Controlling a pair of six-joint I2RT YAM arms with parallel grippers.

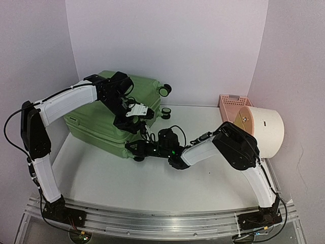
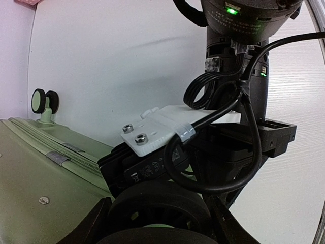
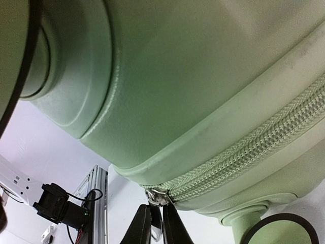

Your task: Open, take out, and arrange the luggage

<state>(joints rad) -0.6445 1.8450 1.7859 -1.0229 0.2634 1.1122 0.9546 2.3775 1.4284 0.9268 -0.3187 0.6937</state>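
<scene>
The luggage [image 1: 96, 122], a light-green ribbed hard-shell suitcase, lies flat and closed at the back left of the table. My left gripper [image 1: 133, 120] reaches over its right end. In the left wrist view its fingers [image 2: 89, 223] clamp a black wheel [image 2: 157, 203] of the luggage [image 2: 30, 168] from both sides. My right gripper [image 1: 138, 149] is at the near right corner, low by the table. In the right wrist view its fingertips [image 3: 144, 226] pinch the metal zipper pull [image 3: 157, 231] hanging from the slider [image 3: 158, 196], at the end of the closed zipper [image 3: 254, 147].
A pink slotted basket [image 1: 234, 103] and a cream drum [image 1: 261, 129] on its side stand at the back right. Three more wheels [image 1: 165, 90] [image 1: 166, 112] stick out of the luggage's right end. White walls close in on three sides. The two wrists sit close together.
</scene>
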